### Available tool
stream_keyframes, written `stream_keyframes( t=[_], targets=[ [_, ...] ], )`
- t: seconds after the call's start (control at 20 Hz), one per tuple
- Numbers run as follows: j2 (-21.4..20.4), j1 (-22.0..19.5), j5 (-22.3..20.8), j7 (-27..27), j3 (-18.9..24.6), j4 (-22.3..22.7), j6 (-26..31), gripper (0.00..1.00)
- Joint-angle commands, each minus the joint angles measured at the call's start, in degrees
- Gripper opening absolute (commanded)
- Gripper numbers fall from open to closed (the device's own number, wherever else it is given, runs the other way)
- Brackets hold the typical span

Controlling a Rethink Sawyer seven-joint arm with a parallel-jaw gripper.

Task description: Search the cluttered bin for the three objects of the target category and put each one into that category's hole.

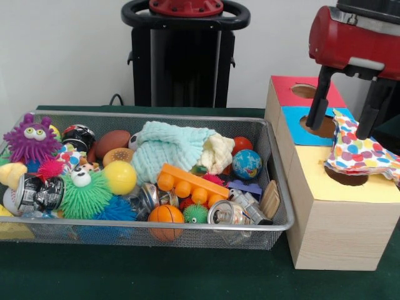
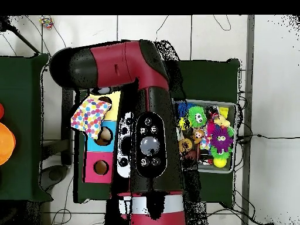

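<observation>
Polka-dot white cloth (image 1: 360,153) draped over yellow hole (image 1: 345,176) of wooden box (image 1: 331,225); black gripper (image 1: 345,122) fingers spread apart above it, at 12 o'clock; right finger (image 1: 370,115) is above cloth.

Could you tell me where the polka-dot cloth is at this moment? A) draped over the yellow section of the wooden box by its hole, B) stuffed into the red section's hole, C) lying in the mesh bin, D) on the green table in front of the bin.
A: the polka-dot cloth lies across the yellow section beside its hole, under the gripper.
</observation>
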Motion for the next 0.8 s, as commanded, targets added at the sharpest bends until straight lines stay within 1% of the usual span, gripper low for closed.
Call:
stream_keyframes(
  t=[0.05,0.4,0.55,0.8],
  targets=[
    [1.1,-2.0,-2.2,-3.9,1.7,7.6,-2.0,1.0],
    [1.5,-1.0,-4.4,-3.8,0.6,8.2,-3.7,1.0],
    [1.5,-0.8,-4.7,-3.5,0.5,8.6,-4.4,1.0],
    [2.0,-0.4,-5.7,-3.1,0.3,7.7,-3.9,1.0]
  ],
)
